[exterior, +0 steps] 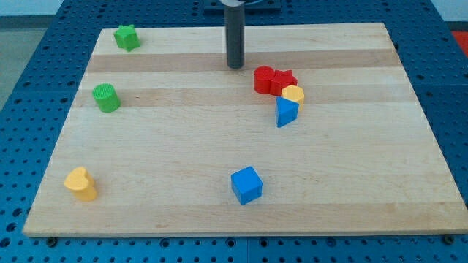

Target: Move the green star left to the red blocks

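Camera view shows the green star-shaped block (126, 36) untouched at the upper left of the wooden tabletop (219, 204), well apart from the two red blocks (273, 79) right of centre. No claw exists; the rod's tip (235, 66) rests just left of them.

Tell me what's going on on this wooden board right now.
A robot arm ending in a dark rod is over a wooden board with coloured blocks on it. My tip rests near the view's top, just left of the two red blocks, which sit clustered with a yellow block and a blue block. The green star sits alone in the top left corner, far from my tip and untouched. A green cylinder, a yellow heart and a blue cube lie scattered elsewhere.
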Controlling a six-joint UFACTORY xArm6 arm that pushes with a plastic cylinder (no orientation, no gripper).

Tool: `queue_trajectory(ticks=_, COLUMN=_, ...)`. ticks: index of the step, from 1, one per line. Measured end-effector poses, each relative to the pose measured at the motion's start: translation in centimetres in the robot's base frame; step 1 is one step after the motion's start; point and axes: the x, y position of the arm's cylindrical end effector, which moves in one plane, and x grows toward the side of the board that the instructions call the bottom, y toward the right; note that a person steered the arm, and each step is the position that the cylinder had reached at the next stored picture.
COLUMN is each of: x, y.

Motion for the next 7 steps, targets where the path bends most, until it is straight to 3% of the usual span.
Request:
queue_trajectory(ticks=4, x=-0.3, y=-22.4)
queue_trajectory(ticks=7, x=-6.3, y=-27.5)
